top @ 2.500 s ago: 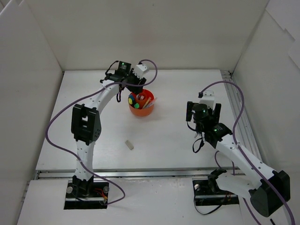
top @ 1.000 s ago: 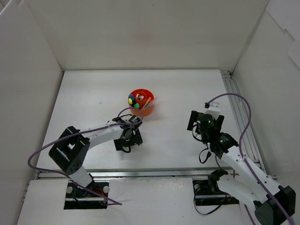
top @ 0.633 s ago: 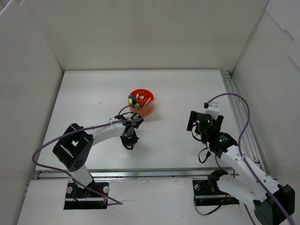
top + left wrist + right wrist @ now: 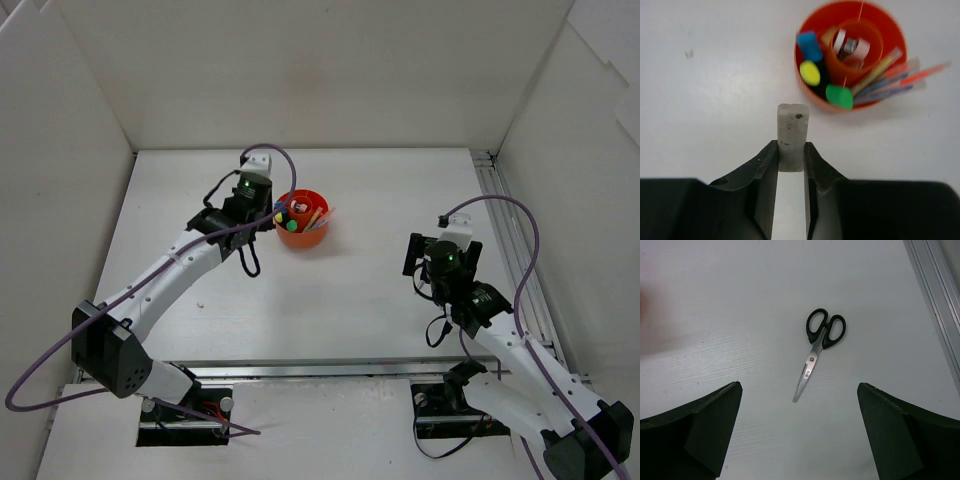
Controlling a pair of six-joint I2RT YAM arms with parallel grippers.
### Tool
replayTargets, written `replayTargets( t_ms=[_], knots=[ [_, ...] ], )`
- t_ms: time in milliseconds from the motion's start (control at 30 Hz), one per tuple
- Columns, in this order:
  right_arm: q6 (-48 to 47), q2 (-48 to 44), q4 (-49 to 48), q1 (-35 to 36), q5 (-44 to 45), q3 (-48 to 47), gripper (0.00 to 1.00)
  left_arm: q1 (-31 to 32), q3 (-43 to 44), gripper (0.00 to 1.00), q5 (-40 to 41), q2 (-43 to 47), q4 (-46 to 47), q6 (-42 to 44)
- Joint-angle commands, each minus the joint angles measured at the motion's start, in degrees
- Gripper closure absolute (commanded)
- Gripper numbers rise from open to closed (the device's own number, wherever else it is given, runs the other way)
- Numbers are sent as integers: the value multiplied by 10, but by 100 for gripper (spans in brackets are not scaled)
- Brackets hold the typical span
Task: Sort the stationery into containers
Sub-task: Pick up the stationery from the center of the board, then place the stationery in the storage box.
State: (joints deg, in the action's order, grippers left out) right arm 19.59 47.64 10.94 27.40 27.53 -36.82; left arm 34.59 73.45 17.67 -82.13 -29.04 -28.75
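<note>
My left gripper (image 4: 791,150) is shut on a whitish eraser (image 4: 792,125) that stands up between its fingers, held above the table. The round orange organiser (image 4: 893,37) lies just ahead and to the right. It holds blue (image 4: 809,46), yellow (image 4: 810,73) and green (image 4: 839,96) highlighter ends and several pens (image 4: 890,75). From above, the left gripper (image 4: 262,213) hangs just left of the organiser (image 4: 300,240). My right gripper (image 4: 799,385) is open above black-handled scissors (image 4: 815,352), which lie shut on the table with the blades pointing toward me. From above, the right gripper (image 4: 440,255) hides the scissors.
White walls enclose the table on three sides. An aluminium rail (image 4: 500,220) runs along the right edge, also in the right wrist view as the rail (image 4: 935,285). A tiny dark speck (image 4: 688,52) marks the table left of the organiser.
The left gripper shut on the eraser near the table's front, lifted it and carried it back to beside the organiser. The right arm has hardly moved.
</note>
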Motion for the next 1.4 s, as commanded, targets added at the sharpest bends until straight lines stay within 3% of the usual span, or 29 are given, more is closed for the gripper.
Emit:
replayTargets(
  t_ms=[0, 100, 133, 233, 533, 700, 1100, 1367],
  knots=[
    [-10, 22, -20, -2, 38, -51, 2, -48, 70, 100, -78, -20, 137, 195],
    [-6, 39, -19, -2, 45, -62, 2, -86, 148, 100, -132, -64, 140, 230],
    [-5, 43, -19, -2, 49, -68, 2, -91, 173, 100, -209, -97, 124, 285],
    [-13, 62, -20, -2, 61, -81, 2, -97, 263, 100, -263, -162, 78, 370],
    [-35, 134, -2, -5, 71, -126, 2, -124, 451, 100, -365, -319, -16, 456],
    [-37, 154, 1, -7, 89, -122, 2, -124, 448, 100, -401, -341, -27, 469],
    [-40, 148, 13, -7, 100, -120, 2, -130, 443, 93, -396, -378, -43, 459],
    [-37, 145, 15, -7, 99, -115, 2, -130, 450, 77, -367, -379, -50, 452]
  ],
)
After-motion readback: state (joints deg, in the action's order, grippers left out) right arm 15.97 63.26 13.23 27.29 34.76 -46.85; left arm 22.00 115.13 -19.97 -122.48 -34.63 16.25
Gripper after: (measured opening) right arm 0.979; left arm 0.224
